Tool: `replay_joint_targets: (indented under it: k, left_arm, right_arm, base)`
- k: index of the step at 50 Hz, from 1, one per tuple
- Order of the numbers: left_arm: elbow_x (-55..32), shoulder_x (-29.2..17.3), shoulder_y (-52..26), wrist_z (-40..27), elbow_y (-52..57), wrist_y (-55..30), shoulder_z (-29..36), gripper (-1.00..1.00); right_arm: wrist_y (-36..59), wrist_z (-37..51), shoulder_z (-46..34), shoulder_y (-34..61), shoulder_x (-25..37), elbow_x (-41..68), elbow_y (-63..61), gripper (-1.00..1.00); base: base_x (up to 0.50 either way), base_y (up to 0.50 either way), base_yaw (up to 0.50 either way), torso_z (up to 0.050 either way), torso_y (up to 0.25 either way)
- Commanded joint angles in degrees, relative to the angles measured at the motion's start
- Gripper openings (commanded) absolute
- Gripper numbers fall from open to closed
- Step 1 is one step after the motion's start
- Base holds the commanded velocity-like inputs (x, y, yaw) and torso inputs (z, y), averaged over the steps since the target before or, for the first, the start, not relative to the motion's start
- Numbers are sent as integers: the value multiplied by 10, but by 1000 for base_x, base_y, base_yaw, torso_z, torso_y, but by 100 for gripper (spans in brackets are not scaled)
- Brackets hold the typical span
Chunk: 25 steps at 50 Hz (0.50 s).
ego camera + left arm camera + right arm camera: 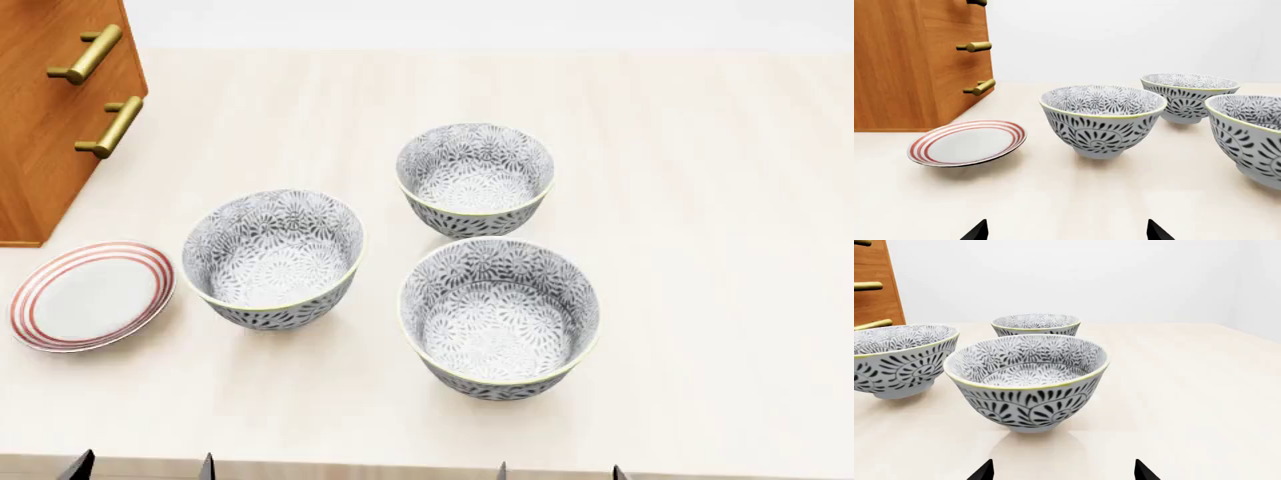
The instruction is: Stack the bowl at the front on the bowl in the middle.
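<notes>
Three alike flower-patterned bowls stand on the pale table. The bowl at the front (499,315) is nearest me and fills the middle of the right wrist view (1027,382). The bowl in the middle (274,258) stands to its left, centred in the left wrist view (1102,120). The third bowl (475,178) sits farther back. My left gripper (143,468) is open at the table's near edge, short of the bowl in the middle, with nothing in it (1067,234). My right gripper (559,472) is open and empty just short of the bowl at the front (1064,472).
A flat red-ringed white plate (91,295) lies left of the bowls. A wooden cabinet (54,110) with brass handles (110,127) stands at the far left. The table (721,200) stretches bare to the right.
</notes>
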Motion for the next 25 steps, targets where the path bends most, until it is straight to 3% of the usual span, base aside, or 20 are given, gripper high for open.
replay_joint_targets:
  k: [1,12,17,22,25]
  left_arm:
    - [-6,-6,0,-6,-5,4,6,100]
    - [-20,-24,-3,-38,-5,-9,31,100]
    - [-43,-33,8,-39,47,-50,32,100]
    - [-51,-41,1,-49,119,-133,38,100]
    - [-47,-47,-20,-63,181,-226,44,100]
  right_arm:
    - [-8,31,-32,0,26,26,7,100]
    - [4,46,-44,2,36,37,7,100]
    - [22,54,-48,-5,41,41,-24,100]
    - [147,67,-50,-5,50,52,-140,100]
    - [244,68,-43,10,61,76,-239,100]
  base:
    - [0,0,0,0,0]
    - [0,0,0,0,0]
    - [0,0,0,0,0]
    - [0,0,0,0,0]
    - [0,0,0,0,0]
